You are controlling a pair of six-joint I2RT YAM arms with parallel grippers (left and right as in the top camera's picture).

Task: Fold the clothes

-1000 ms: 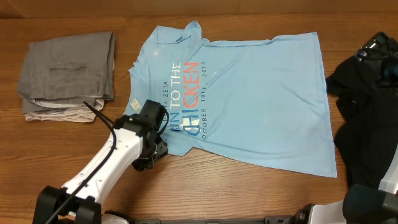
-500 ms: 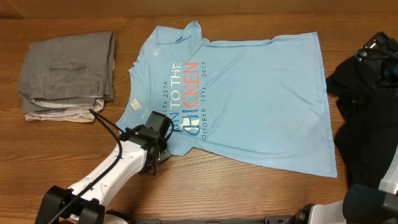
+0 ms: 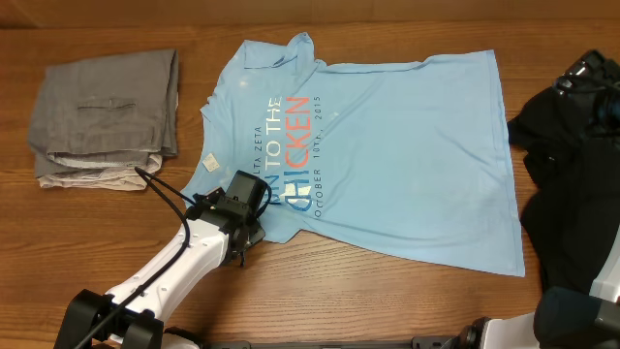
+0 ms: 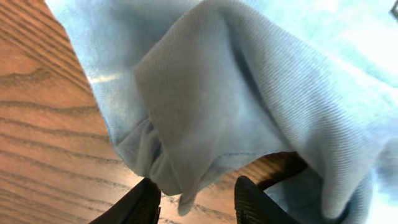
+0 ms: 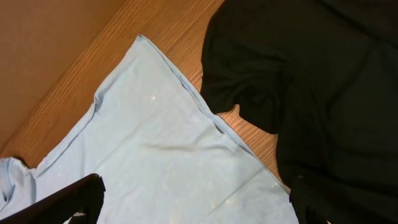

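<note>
A light blue shirt (image 3: 387, 145) with red and dark blue print lies spread flat across the middle of the wooden table (image 3: 387, 301), its collar towards the left and its hem running along the right. The left gripper (image 3: 250, 231) sits at the near left corner of the shirt, at the end of the white arm that reaches in from the near left. In the left wrist view its two dark fingers (image 4: 134, 204) stand fairly close together with a bunched fold of the blue cloth between them, but it is not yet pinching the corner of the shirt. The cloth there is crumpled and raised off the wood, with a shadow under it. The right gripper (image 5: 196, 196) is spread wide and holds nothing. Its two fingertips show only at the bottom corners of the right wrist view, above the right edge of the shirt and the bare strip of table beside it. A black garment (image 3: 567, 184) lies crumpled at the right end of the table, just beside the shirt's edge and touching it in one spot. A pile of folded grey clothes (image 3: 105, 116) rests at the far left, well apart from the shirt.
</note>
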